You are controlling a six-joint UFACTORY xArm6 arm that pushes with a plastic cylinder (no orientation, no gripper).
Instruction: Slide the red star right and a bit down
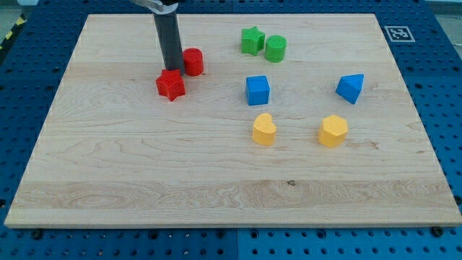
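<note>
The red star (170, 85) lies on the wooden board (144, 166) at the upper left. My tip (173, 69) stands right at the star's top edge, touching or nearly touching it. A red cylinder (193, 61) sits just to the right of the rod, above and right of the star.
A green star (252, 40) and a green cylinder (275, 48) sit at the view's top centre. A blue cube (258, 90) and a blue wedge-like block (350, 88) lie to the right. A yellow heart-like block (264, 129) and a yellow hexagon-like block (333, 131) lie below them.
</note>
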